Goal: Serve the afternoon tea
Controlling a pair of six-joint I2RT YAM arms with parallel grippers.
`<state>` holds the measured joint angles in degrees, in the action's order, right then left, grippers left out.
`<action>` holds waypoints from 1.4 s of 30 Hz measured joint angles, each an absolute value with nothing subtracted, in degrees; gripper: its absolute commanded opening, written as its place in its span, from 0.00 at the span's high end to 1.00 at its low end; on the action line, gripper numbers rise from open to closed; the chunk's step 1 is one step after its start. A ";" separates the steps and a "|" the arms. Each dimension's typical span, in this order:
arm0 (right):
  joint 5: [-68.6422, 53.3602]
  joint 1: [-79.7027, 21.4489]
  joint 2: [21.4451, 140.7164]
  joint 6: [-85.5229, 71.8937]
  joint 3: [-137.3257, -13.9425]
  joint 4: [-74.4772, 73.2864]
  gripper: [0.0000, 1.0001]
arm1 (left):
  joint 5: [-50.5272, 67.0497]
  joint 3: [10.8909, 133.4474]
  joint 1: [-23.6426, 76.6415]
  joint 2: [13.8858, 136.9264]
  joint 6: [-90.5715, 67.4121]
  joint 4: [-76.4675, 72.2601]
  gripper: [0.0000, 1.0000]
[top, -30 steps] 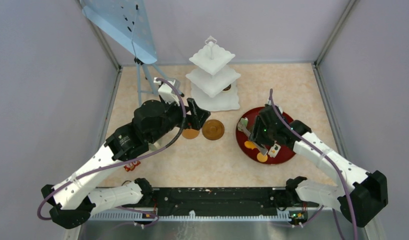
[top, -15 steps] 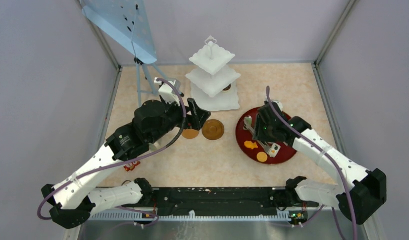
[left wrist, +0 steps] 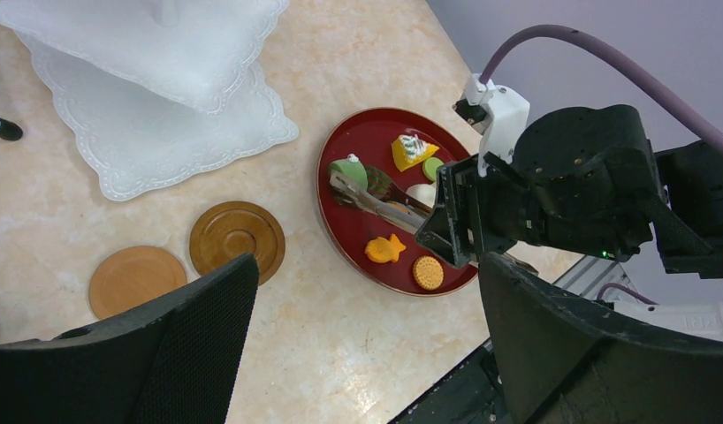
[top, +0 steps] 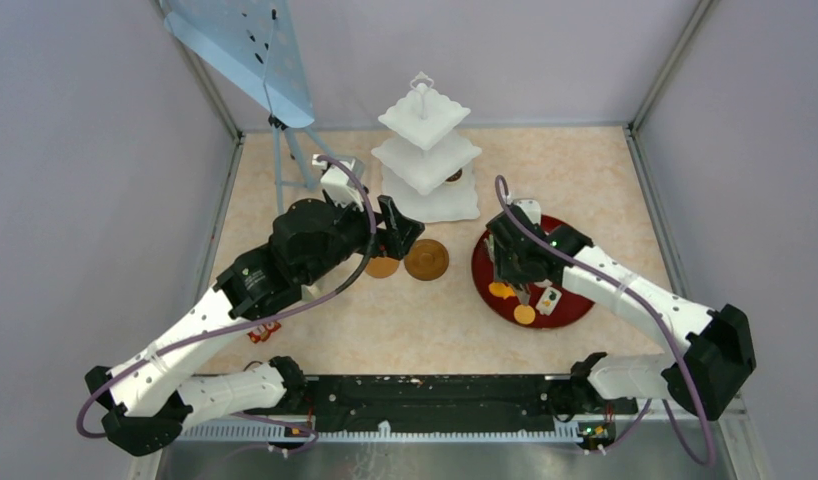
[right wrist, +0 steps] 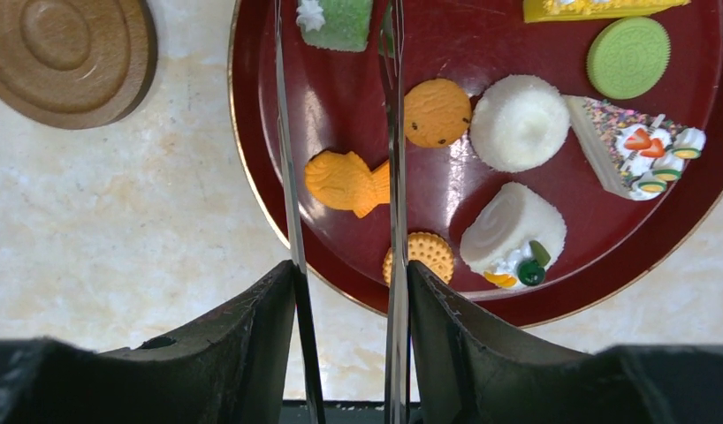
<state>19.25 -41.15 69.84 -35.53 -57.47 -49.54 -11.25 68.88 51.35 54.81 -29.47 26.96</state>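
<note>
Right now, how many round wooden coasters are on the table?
2. The lighter coaster lies in front of the white tiered stand; the darker coaster sits beside it, toward the red tray. No others visible.

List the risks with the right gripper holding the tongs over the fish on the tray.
1. The tongs' tips straddle the green cake, one blade passing above the orange fish's tail: closing may squeeze the cake out sideways.
2. That blade runs close by the round biscuit and could nudge it.
3. The right gripper pinches only thin blades, so the tongs may twist in its grip.
</note>
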 measured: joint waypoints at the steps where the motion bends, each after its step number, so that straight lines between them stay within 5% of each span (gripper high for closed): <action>1: 20.40 -41.74 70.65 -35.75 -57.89 -49.89 0.53 | -11.16 68.88 51.33 54.89 -29.47 26.96 0.01; 13: 27.75 -43.46 74.72 -36.49 -60.53 -52.99 0.57 | -10.92 68.88 51.33 54.89 -29.50 26.96 0.01; 26: 28.95 -44.14 74.70 -35.16 -60.51 -52.77 0.77 | -11.33 68.77 51.33 54.89 -29.50 26.98 0.01; 42: 28.84 -44.14 64.69 -26.11 -60.47 -46.48 0.84 | -12.75 68.77 51.33 54.89 -29.47 27.03 0.01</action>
